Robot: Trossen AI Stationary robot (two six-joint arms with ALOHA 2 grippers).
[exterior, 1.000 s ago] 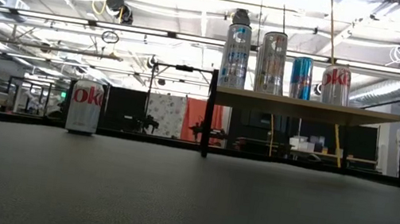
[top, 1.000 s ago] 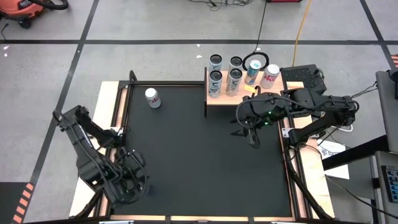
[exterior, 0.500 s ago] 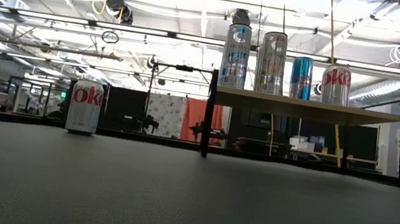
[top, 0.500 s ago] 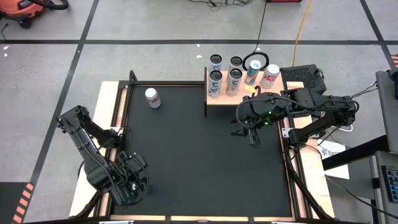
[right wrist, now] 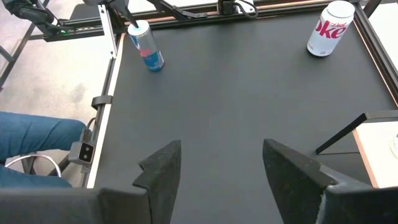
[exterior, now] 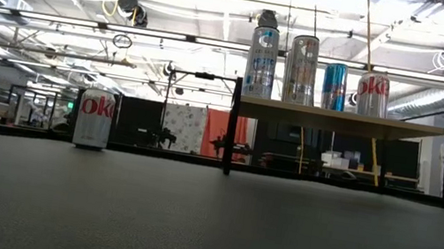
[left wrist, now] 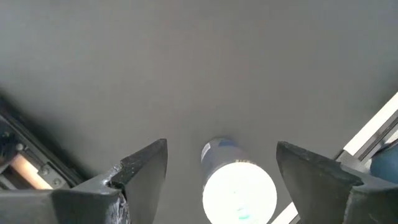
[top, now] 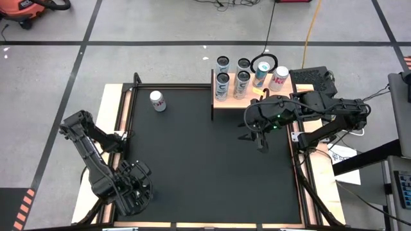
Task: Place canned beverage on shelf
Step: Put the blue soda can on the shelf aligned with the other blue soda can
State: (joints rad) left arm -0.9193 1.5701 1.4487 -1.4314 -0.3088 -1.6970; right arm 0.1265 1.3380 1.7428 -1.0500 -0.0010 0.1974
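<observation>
While the large black mat fills the table, the left gripper hangs near its front-left corner, jaws wide and empty, over a slim blue can standing between them. Mid-table, the right gripper waits agape, holding nothing. Farther back, a silver cola can stands alone; the light-wood shelf bears six cans.
</observation>
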